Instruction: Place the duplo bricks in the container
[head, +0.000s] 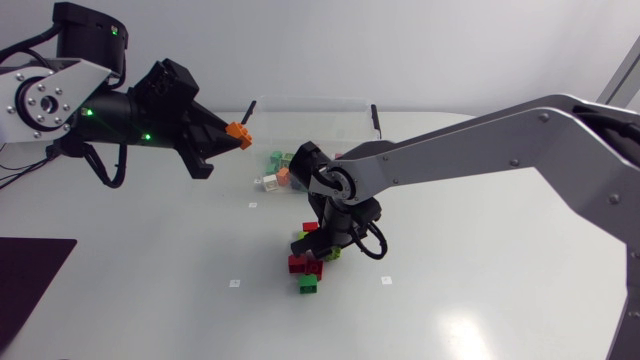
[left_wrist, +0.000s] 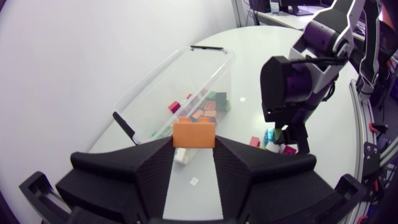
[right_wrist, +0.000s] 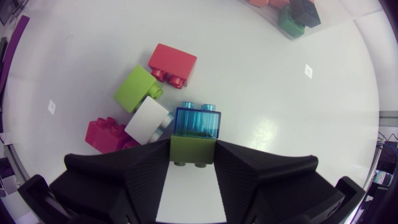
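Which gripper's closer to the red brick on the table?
Right. The right gripper, shut on a green brick, has the red brick just ahead. The left gripper, shut on an orange brick, is off by the container.

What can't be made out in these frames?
- Head view: the right jaws and their grip, hidden under the silver-grey right arm.
- Head view: the brick count inside the clear plastic container; the bricks are too small and partly behind that arm.
- Left wrist view: the loose coloured plastic bricks outside the container, mostly behind the right arm's black wrist.
- Right wrist view: the container, cut off by the edge.
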